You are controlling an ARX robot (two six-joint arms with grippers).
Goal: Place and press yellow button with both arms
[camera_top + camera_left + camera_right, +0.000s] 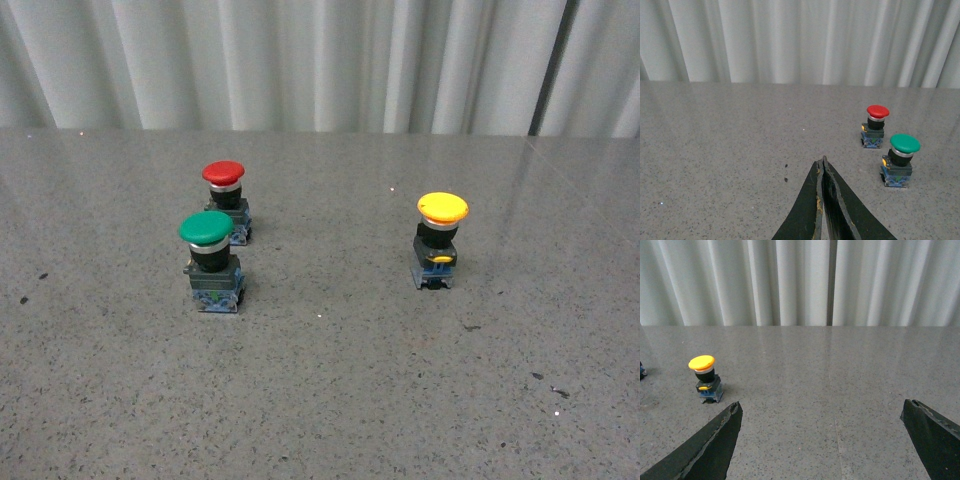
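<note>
The yellow button stands upright on the grey speckled table, right of centre in the front view, with no arm in that view. In the right wrist view the yellow button sits ahead of my right gripper and off to one side, beyond one black finger. That gripper is open, its jaws wide apart with only bare table between them. My left gripper is shut, its two black fingers pressed together with nothing held. It hovers over bare table, apart from the buttons.
A green-capped button and a red-capped button stand close together left of centre; in the left wrist view, the green button and the red button are seen. A white pleated curtain closes the table's far edge.
</note>
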